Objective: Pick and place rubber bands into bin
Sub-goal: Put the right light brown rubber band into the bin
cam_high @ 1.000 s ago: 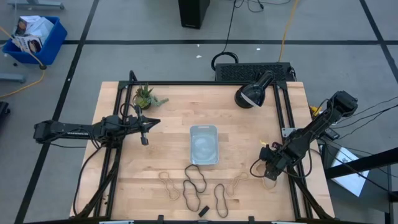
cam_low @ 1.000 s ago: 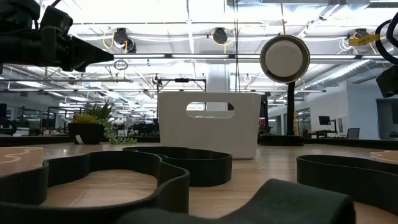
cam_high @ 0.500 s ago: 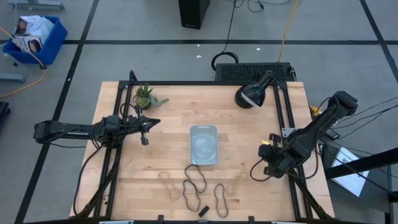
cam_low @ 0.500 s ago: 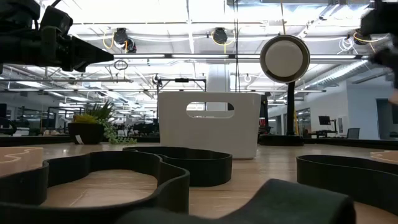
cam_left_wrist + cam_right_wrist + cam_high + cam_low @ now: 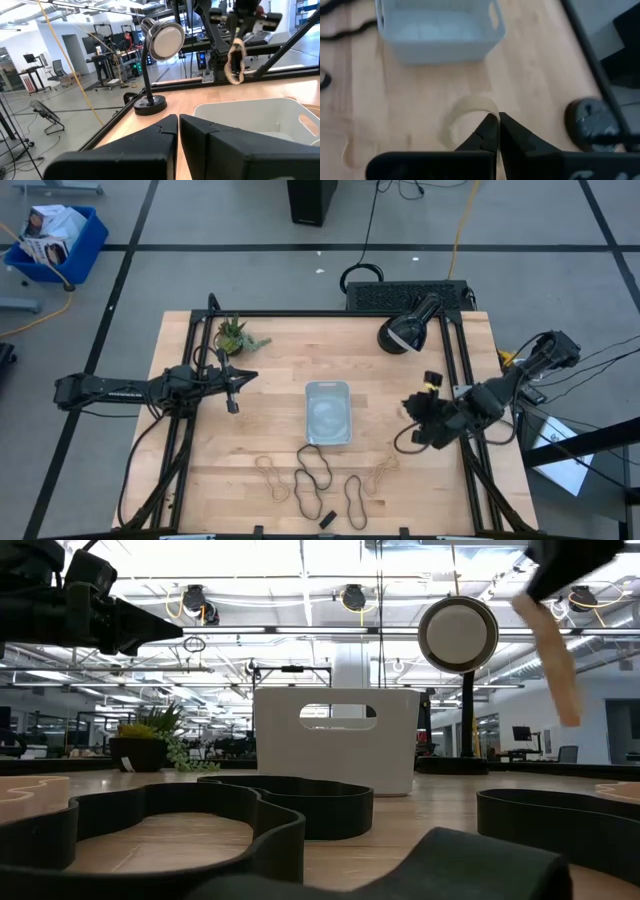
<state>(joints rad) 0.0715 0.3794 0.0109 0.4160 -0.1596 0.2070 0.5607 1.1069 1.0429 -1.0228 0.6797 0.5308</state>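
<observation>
Rubber band (image 5: 465,112), tan, hangs pinched in our right gripper (image 5: 494,121) above the table, right of the bin (image 5: 328,412); it could slip free. Left gripper (image 5: 232,402) waits closed.

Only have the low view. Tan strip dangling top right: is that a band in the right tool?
Observer: Yes. The right wrist view shows the right tool shut on a tan rubber band.
Operator: Over the bin?
Observer: No. In the high view it hangs to the right of the bin, over bare table.
Operator: Left arm?
Observer: The left tool waits left of the bin, holding nothing.
</observation>
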